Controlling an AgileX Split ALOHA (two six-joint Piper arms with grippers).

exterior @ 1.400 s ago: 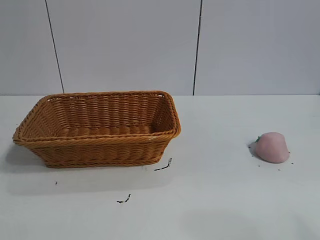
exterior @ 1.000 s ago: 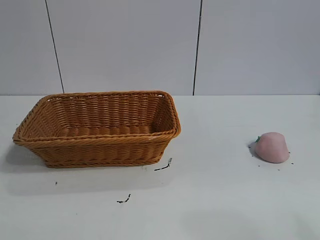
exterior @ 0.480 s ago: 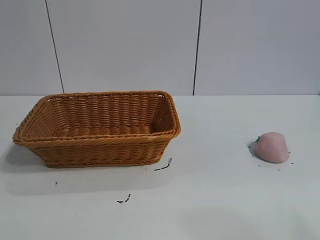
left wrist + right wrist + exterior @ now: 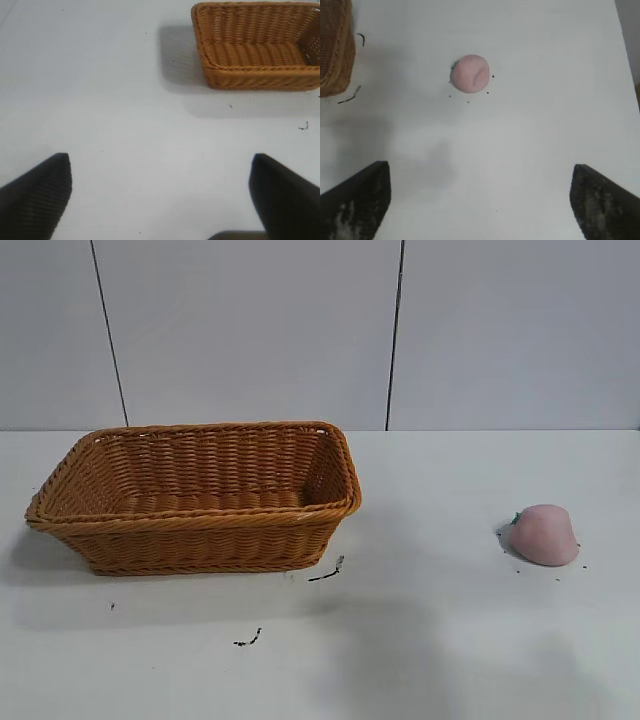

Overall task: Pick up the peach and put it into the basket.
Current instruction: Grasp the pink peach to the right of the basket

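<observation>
The pale pink peach (image 4: 543,534) lies on the white table at the right, with a small green stem bit on its left side. It also shows in the right wrist view (image 4: 470,73). The orange-brown wicker basket (image 4: 195,525) stands at the left and is empty. It also shows in the left wrist view (image 4: 260,75) and, at the edge, in the right wrist view (image 4: 335,50). My right gripper (image 4: 480,172) is open and empty above the table, some way short of the peach. My left gripper (image 4: 160,162) is open and empty, far from the basket. Neither gripper shows in the exterior view.
Small dark specks (image 4: 328,572) lie on the white table (image 4: 430,640) in front of the basket, and finer ones around the peach. A faint shadow falls on the table's front middle. A grey panelled wall stands behind.
The basket and the peach have not moved. A soft shadow has spread over the table's front middle and right.
</observation>
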